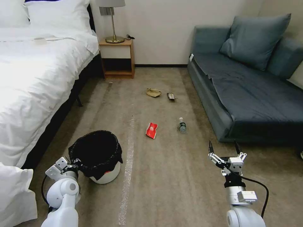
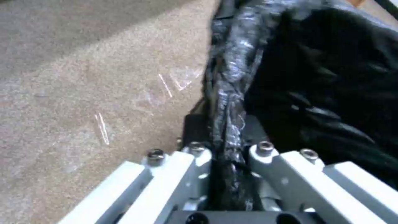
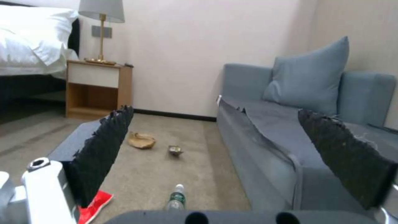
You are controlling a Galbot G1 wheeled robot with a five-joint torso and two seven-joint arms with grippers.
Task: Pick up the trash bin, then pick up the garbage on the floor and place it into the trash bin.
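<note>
left gripper [image 2: 227, 174] clamped on trash bin [image 1: 101, 157] rim beside bed [image 1: 34, 78] | right gripper [image 1: 224, 150] wide open, empty | bin seemingly unlifted | 4 litter pieces on carpet past bin: red packet [image 1: 151, 130], bottle [image 1: 182, 125], tan paper [image 1: 153, 92], wrapper [image 1: 171, 96]

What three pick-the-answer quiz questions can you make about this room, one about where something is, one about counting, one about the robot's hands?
1. Where is the red snack packet?
A. on the sofa
B. on the carpet
C. in the bin

2. How many litter pieces lie on the floor?
A. one
B. four
C. nine

3. What is the left hand doing?
A. pinching the trash bin rim
B. holding a bottle
C. resting on the bed

Answers: B, it lies on the carpet beside the small bottle. B, packet, bottle, crumpled paper, dark wrapper. A, black bag is clamped between its fingers; the right hand is open.
</note>
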